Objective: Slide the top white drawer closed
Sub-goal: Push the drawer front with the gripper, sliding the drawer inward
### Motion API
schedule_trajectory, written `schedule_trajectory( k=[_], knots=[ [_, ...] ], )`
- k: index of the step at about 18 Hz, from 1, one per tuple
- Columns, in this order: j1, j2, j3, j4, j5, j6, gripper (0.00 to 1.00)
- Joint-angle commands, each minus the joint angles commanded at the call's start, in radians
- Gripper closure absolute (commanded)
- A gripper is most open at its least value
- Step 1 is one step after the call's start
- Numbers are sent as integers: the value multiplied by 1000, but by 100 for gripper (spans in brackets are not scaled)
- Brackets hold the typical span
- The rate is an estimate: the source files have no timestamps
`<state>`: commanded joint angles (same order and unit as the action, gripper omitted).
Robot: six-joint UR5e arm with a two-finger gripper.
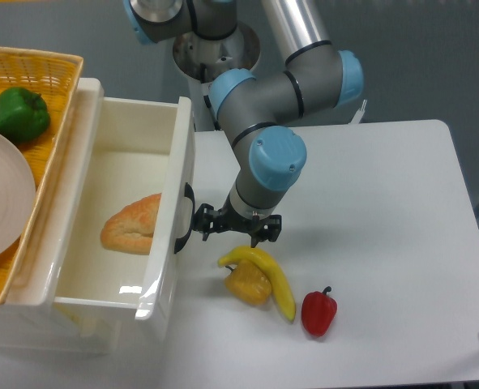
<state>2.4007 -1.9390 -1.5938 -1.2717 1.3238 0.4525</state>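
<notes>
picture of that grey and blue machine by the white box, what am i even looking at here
It is one picture, taken by a fixed camera looking down on a white table. The grey and blue machine is a robot arm, jointed like an elbow. At its end is a small black claw, which holds nothing. The claw hangs just beside the black handle of the top white drawer, which is pulled open with a bread roll inside. On the table lie a banana, a yellow pepper and a red pepper. At the left, a yellow basket holds a green pepper and a plate.
</notes>
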Motion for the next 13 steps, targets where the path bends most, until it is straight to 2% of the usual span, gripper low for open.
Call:
schedule_trajectory(
  k=[13],
  knots=[
    [-51, 15, -2, 2, 0, 0, 0]
  ],
)
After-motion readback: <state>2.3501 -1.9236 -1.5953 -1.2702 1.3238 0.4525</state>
